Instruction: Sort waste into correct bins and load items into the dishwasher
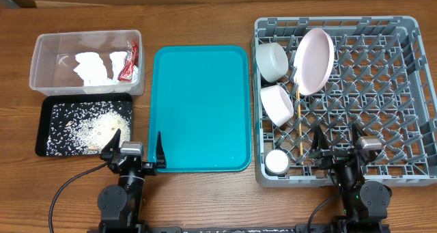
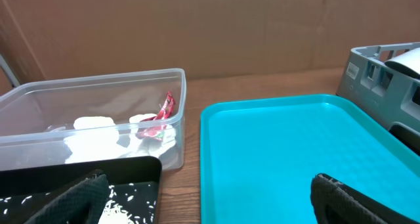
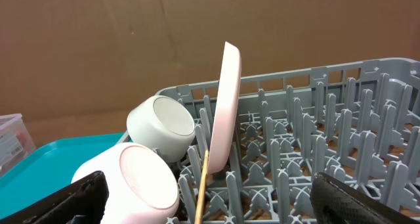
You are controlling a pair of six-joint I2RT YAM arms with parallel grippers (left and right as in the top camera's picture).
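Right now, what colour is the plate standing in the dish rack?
The plate is pale pink, clearest in the overhead view.

teal tray flat on wooden table; cardboard wall behind

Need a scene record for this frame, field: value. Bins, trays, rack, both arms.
clear tub: napkins and red wrapper inside
black tray: rice grains scattered in it
teal tray: nothing on it
dish rack: pink plate on edge, two bowls on their sides, cup, chopsticks
left fingers: open, holding nothing
right fingers: open, holding nothing
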